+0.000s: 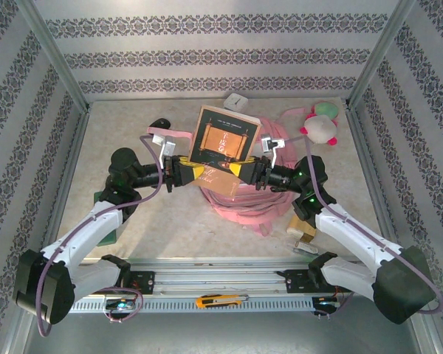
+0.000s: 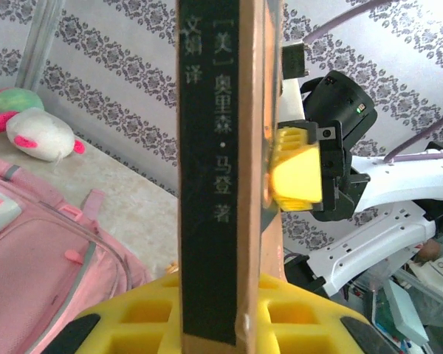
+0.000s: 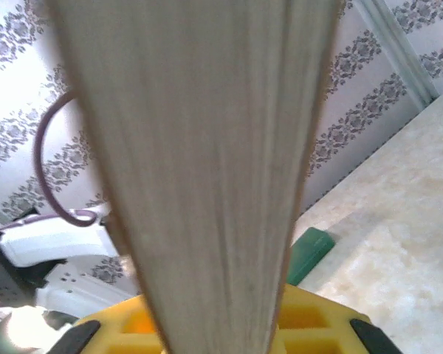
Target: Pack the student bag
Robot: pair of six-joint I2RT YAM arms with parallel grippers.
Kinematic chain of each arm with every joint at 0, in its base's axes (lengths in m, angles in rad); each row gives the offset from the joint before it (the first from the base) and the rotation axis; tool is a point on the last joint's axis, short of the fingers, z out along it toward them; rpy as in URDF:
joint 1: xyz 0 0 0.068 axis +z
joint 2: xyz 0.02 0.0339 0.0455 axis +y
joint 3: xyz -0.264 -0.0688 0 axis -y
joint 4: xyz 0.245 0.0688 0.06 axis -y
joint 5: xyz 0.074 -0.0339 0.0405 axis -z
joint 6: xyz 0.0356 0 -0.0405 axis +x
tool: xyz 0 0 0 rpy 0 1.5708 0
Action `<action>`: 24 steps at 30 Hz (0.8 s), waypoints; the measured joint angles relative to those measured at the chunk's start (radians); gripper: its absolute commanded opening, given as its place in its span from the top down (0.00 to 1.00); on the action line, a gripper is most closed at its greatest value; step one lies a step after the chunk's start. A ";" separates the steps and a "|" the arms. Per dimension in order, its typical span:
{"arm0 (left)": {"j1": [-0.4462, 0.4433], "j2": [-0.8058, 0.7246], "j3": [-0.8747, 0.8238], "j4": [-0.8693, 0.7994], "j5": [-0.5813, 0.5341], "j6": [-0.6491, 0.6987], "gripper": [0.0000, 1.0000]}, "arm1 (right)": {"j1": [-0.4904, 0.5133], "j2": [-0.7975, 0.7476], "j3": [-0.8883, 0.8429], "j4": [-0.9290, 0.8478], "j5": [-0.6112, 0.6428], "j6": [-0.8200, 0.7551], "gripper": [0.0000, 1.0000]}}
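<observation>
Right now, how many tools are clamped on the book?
2. The left tool grips the book at its spine edge; the right tool grips the opposite edge, where the pages show. Together they hold it over the student bag.

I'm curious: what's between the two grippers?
A book, gripped from both sides by the left gripper and the right gripper, seen in the top view.
</observation>
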 measured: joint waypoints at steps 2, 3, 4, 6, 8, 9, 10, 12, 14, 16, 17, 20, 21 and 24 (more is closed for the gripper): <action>-0.001 -0.027 0.002 -0.063 -0.032 0.050 0.52 | -0.002 -0.012 -0.014 -0.003 0.013 -0.027 0.98; -0.001 -0.043 0.003 -0.096 -0.052 0.078 0.47 | -0.006 -0.025 -0.026 -0.015 0.024 -0.047 1.00; -0.001 -0.065 0.004 -0.143 -0.076 0.121 0.41 | -0.010 -0.047 -0.040 -0.040 0.037 -0.080 1.00; -0.001 -0.114 0.006 -0.233 -0.121 0.219 0.36 | -0.013 -0.094 -0.067 -0.108 0.064 -0.168 1.00; -0.002 -0.175 0.011 -0.339 -0.157 0.349 0.31 | -0.013 -0.146 -0.091 -0.196 0.089 -0.290 1.00; -0.002 -0.198 0.018 -0.386 -0.172 0.399 0.30 | -0.013 -0.166 -0.098 -0.236 0.096 -0.349 1.00; -0.002 -0.221 0.029 -0.444 -0.189 0.465 0.29 | -0.012 -0.189 -0.102 -0.294 0.106 -0.430 1.00; -0.008 -0.249 0.068 -0.562 -0.221 0.600 0.27 | -0.004 -0.222 -0.101 -0.415 0.132 -0.584 1.00; -0.023 -0.256 0.121 -0.687 -0.259 0.740 0.23 | 0.016 -0.239 -0.088 -0.556 0.168 -0.746 1.00; -0.042 -0.250 0.167 -0.796 -0.305 0.855 0.20 | 0.050 -0.233 -0.059 -0.703 0.213 -0.907 1.00; -0.054 -0.243 0.187 -0.847 -0.330 0.909 0.20 | 0.074 -0.227 -0.043 -0.772 0.242 -0.985 1.00; -0.093 -0.201 0.238 -0.984 -0.391 1.052 0.18 | 0.158 -0.196 -0.001 -0.927 0.332 -1.173 1.00; -0.109 -0.186 0.248 -1.017 -0.408 1.089 0.18 | 0.180 -0.182 0.011 -0.962 0.354 -1.220 1.00; -0.157 -0.143 0.254 -1.094 -0.445 1.173 0.16 | 0.233 -0.133 0.041 -1.042 0.406 -1.329 1.00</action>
